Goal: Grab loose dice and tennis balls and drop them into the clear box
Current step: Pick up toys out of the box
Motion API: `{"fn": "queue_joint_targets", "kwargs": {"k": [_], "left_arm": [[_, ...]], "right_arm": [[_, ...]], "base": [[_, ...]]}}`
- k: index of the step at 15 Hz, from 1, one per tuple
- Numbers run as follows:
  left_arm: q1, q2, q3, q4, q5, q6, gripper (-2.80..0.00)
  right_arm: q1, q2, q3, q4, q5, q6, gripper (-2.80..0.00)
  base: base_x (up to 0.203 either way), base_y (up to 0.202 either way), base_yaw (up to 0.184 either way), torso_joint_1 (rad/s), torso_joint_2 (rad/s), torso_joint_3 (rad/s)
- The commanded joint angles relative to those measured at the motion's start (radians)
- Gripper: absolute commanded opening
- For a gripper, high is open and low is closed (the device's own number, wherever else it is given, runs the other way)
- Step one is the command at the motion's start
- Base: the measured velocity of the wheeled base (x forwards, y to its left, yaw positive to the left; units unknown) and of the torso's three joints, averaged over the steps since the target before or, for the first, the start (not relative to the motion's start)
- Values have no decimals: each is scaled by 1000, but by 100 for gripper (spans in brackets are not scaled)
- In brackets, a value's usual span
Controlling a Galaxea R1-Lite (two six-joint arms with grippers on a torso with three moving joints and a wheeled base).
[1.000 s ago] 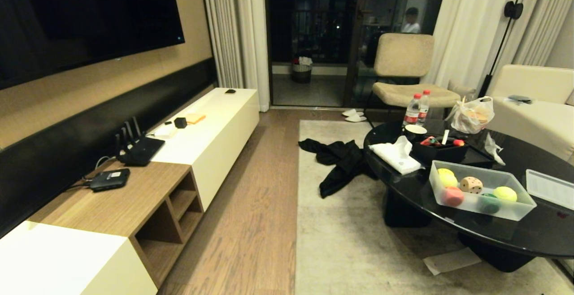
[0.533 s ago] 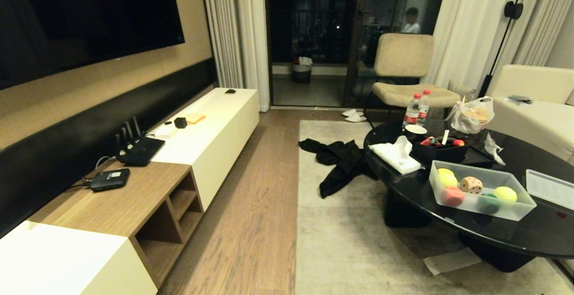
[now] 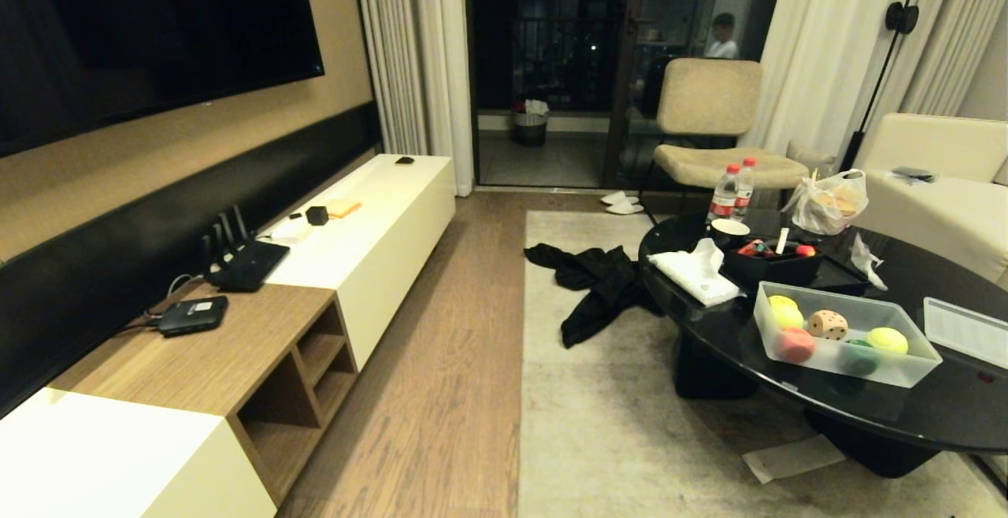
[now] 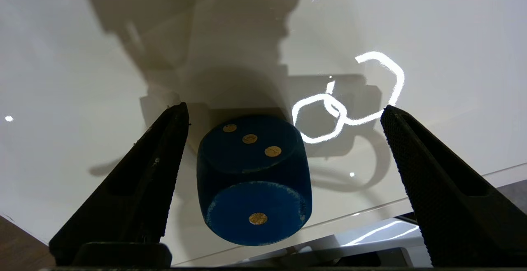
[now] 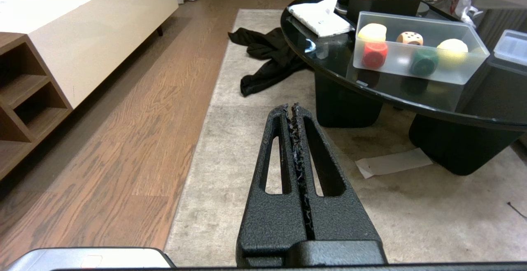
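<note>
A dim living room seen from the robot's head, with neither arm in that view. At the right a round glossy black coffee table (image 3: 929,416) carries the clear box (image 3: 846,364), a shallow frosted plastic bin without its lid, near the table's front edge. Inside it lie fuzzy yellow-green tennis balls (image 3: 887,339), a pale tan die with dark pips (image 3: 828,324), a red spotted piece (image 3: 795,344) and a dark green piece (image 3: 858,354). The box's ribbed translucent lid (image 3: 967,331) lies flat on the table just to its right. Behind the box stands a black rectangular organiser (image 3: 776,268) and a folded white cloth (image 3: 697,274). A crumpled black garment (image 3: 598,286) lies on the pale rug beside the table. In the left wrist view, the left gripper (image 4: 284,116) has its two black textured fingers (image 4: 432,184) spread wide apart above a glossy white surface (image 4: 74,57), and a dark blue die with gold pips (image 4: 253,178) sits on that surface between them, nearer one finger; neither finger visibly presses it. The right gripper (image 5: 294,110) hangs over the rug, well apart from the table, its fingers pressed together with nothing between them
</note>
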Motion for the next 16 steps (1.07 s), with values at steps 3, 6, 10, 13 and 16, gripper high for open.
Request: {"fn": "queue_joint_targets", "kwargs": {"k": [3, 6, 10, 13, 16], "left_arm": [[0, 25, 7, 2, -1, 1, 0], [0, 46, 9, 1, -1, 1, 0], [0, 46, 12, 2, 0, 1, 0], [0, 45, 17, 2, -1, 1, 0], [0, 38, 20, 3, -2, 1, 0]], "right_arm": [[0, 1, 0, 0, 1, 0, -280], [0, 1, 2, 0, 1, 0, -280], [0, 1, 2, 0, 1, 0, -280], [0, 1, 1, 0, 1, 0, -280], [0, 1, 0, 0, 1, 0, -280]], "base": [[0, 0, 0, 0, 0, 0], [0, 0, 0, 0, 0, 0], [0, 0, 0, 0, 0, 0], [0, 0, 0, 0, 0, 0], [0, 0, 0, 0, 0, 0]]}}
